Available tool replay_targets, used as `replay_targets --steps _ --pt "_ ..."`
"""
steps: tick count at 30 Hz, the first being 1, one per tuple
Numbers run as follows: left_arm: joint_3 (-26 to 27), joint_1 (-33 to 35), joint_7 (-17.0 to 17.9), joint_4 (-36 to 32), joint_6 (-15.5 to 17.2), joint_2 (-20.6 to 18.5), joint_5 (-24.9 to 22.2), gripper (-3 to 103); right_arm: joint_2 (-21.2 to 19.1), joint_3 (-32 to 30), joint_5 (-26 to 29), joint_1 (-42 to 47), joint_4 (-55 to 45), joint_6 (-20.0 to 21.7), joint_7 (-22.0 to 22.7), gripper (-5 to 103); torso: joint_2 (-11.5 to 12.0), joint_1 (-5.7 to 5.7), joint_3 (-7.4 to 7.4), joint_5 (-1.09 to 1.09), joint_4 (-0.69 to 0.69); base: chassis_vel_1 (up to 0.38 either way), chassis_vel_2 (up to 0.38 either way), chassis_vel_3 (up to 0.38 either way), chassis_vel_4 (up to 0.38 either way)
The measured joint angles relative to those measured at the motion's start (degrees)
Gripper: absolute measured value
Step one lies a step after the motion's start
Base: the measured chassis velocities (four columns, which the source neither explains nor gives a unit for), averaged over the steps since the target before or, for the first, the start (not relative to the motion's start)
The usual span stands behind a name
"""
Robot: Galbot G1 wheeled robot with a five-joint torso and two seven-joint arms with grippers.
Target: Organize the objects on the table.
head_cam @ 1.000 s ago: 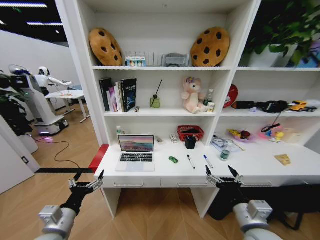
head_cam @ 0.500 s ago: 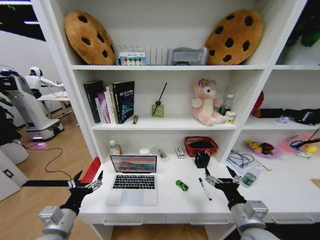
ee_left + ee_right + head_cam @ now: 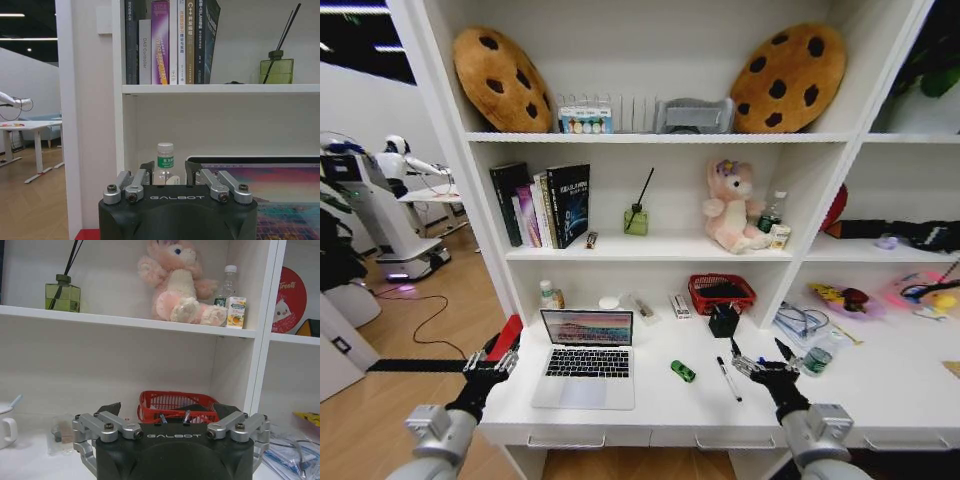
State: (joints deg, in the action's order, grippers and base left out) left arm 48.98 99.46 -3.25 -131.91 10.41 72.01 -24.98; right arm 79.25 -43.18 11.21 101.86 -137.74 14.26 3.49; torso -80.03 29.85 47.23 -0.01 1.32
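While the silver laptop, green gadget and marker pen lie untouched mid-frame, our left gripper hovers with jaws partly open and right gripper with jaws wide, both empty.

The table has a smooth, matt white top. On it the laptop looks like brushed silver metal with a glossy screen. The red basket is ribbed plastic mesh. The left gripper and right gripper have matt black housings with bare metal finger links and screws. The plush bear is fuzzy pink cloth; the diffuser bottle is clear green glass.
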Motion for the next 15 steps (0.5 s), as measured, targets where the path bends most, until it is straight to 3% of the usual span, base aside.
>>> replay_targets --steps 4,6,10,11,13,14,15 --pt "0.05 -0.34 -0.06 0.30 -0.03 -0.32 -0.35 23 0.08 0.13 -0.06 0.07 -0.04 -0.05 0.11 100 0.00 0.00 0.00 0.00 0.00 0.000 0.000 0.000 0.000" --pt "0.05 -0.47 -0.19 0.42 -0.08 -0.40 -0.43 23 0.09 0.15 -0.06 0.06 -0.06 -0.05 0.16 100 0.00 0.00 0.00 0.00 0.00 0.000 0.000 0.000 0.000" --pt "-0.49 -3.54 -0.98 1.28 0.09 -1.79 -1.75 3 -0.28 0.16 0.03 -0.14 -0.03 0.09 0.68 100 0.00 -0.01 0.00 -0.01 -0.01 0.000 0.000 0.000 0.000" --pt "-0.49 -3.54 -0.98 1.28 0.09 -1.79 -1.75 3 -0.28 0.16 0.03 -0.14 -0.03 0.09 0.68 100 0.00 -0.01 0.00 -0.01 -0.01 0.000 0.000 0.000 0.000" --pt "-1.43 -6.64 1.47 0.56 3.15 -4.06 -3.21 0 -0.70 0.17 0.08 -0.26 0.47 0.19 1.04 100 0.00 -0.01 0.00 -0.01 0.01 0.000 0.000 0.000 0.000" --pt "-1.43 -6.64 1.47 0.56 3.15 -4.06 -3.21 0 -0.70 0.17 0.08 -0.26 0.47 0.19 1.04 100 0.00 -0.01 0.00 -0.01 0.01 0.000 0.000 0.000 0.000" --pt "-1.79 -7.95 3.58 -0.51 5.61 -5.80 -4.97 0 -1.30 0.48 0.32 -0.75 0.97 0.38 1.29 100 0.00 0.00 0.00 0.00 0.04 0.000 0.000 0.000 0.000"
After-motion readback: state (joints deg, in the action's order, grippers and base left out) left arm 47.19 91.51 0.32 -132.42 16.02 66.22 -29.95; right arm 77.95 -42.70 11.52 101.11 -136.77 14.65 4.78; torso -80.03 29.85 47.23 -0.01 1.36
